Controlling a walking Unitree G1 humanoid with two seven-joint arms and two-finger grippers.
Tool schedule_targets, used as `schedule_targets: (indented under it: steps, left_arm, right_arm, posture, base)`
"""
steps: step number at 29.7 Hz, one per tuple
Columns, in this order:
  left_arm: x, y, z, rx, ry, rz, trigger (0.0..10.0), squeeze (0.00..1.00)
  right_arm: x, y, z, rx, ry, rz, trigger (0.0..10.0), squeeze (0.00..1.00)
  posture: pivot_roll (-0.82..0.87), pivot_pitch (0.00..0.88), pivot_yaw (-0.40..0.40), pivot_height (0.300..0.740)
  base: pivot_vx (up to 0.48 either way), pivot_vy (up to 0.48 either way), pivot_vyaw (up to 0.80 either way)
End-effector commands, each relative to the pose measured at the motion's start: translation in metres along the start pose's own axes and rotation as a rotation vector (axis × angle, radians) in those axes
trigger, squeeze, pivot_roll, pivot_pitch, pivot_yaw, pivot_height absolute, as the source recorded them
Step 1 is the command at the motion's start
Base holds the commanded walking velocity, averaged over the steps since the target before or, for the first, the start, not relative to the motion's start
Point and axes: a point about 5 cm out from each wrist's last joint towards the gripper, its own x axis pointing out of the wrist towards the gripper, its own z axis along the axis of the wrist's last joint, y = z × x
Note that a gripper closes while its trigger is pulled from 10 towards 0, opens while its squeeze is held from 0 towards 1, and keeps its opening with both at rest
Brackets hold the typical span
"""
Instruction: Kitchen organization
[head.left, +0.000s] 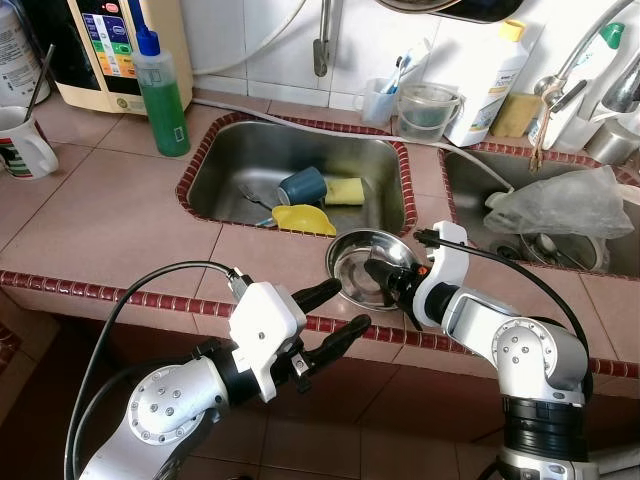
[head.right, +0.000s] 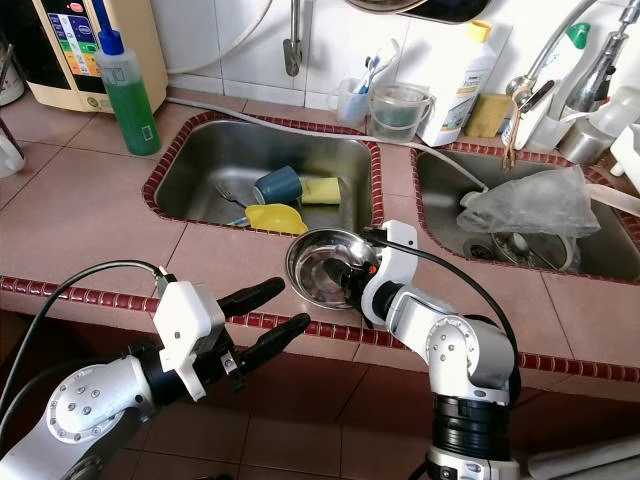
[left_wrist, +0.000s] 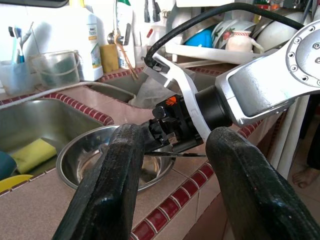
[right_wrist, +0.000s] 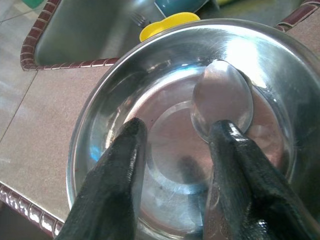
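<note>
Left gripper (head.left: 338, 308) hangs off the counter edge, fingers spread, holding nothing. At its 2 o'clock, the shiny round steel bowl (head.left: 352, 270) sits on the pink tiled counter (head.left: 110, 215). Right gripper (right_wrist: 175, 150) reaches in, parted around a metal spoon (right_wrist: 222, 97) lying inside.

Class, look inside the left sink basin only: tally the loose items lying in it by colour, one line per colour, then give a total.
Yellow: 2, the sponge and the yellow dish
Blue: 2, the cup and the light-blue handle by the yellow dish
Silver: 1, the fork
Total: 5

Counter (head.left: 110, 210): pink tile, red-brown edging.
Steel bowl (head.left: 368, 268): just right-front of sink (head.left: 385, 165).
Green soap bottle (head.left: 162, 90): left of sink.
</note>
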Motion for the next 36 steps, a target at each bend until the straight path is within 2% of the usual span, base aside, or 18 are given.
schedule_targets:
  steps: [1, 6, 13, 14, 21, 29, 36]
  left_arm:
    - [0.002, -0.002, 0.004, 0.006, -0.012, -0.013, 10.0, 0.00]
    - [0.002, -0.002, 0.005, 0.009, -0.013, -0.009, 10.0, 0.00]
    - [0.003, -0.002, 0.004, 0.010, -0.013, -0.007, 10.0, 0.00]
    - [0.003, -0.003, 0.004, 0.012, -0.012, -0.008, 10.0, 0.00]
    - [0.003, -0.002, 0.004, 0.017, -0.011, -0.010, 10.0, 0.00]
    - [0.004, -0.003, 0.004, 0.022, -0.010, -0.015, 10.0, 0.00]
    - [0.004, -0.004, 0.004, 0.026, -0.009, -0.019, 10.0, 0.00]
  right_arm:
    - [-0.002, -0.002, -0.002, -0.005, 0.022, -0.021, 10.0, 1.00]
    - [-0.003, -0.003, 0.000, -0.007, 0.010, -0.026, 10.0, 1.00]
    - [-0.003, -0.004, 0.010, -0.033, -0.064, -0.026, 10.0, 1.00]
    - [-0.003, -0.003, 0.013, -0.048, -0.086, -0.018, 10.0, 0.00]
    - [-0.004, -0.002, 0.012, -0.058, -0.094, -0.013, 10.0, 0.00]
    - [-0.003, -0.003, 0.006, -0.041, -0.055, -0.019, 10.0, 0.00]
    - [-0.002, -0.005, 0.001, -0.041, -0.028, -0.071, 10.0, 0.00]
  posture:
    - [0.05, 0.129, -0.089, 0.740]
    - [0.05, 0.131, -0.091, 0.740]
    - [0.04, 0.132, -0.089, 0.740]
    - [0.04, 0.132, -0.089, 0.740]
    - [0.04, 0.131, -0.085, 0.740]
    - [0.04, 0.129, -0.084, 0.740]
    - [0.04, 0.128, -0.084, 0.740]
  base:
    - [0.000, 0.000, 0.00]
    - [0.000, 0.000, 0.00]
    - [0.000, 0.000, 0.00]
    - [0.000, 0.000, 0.00]
    - [0.000, 0.000, 0.00]
    - [0.000, 0.000, 0.00]
    - [0.000, 0.000, 0.00]
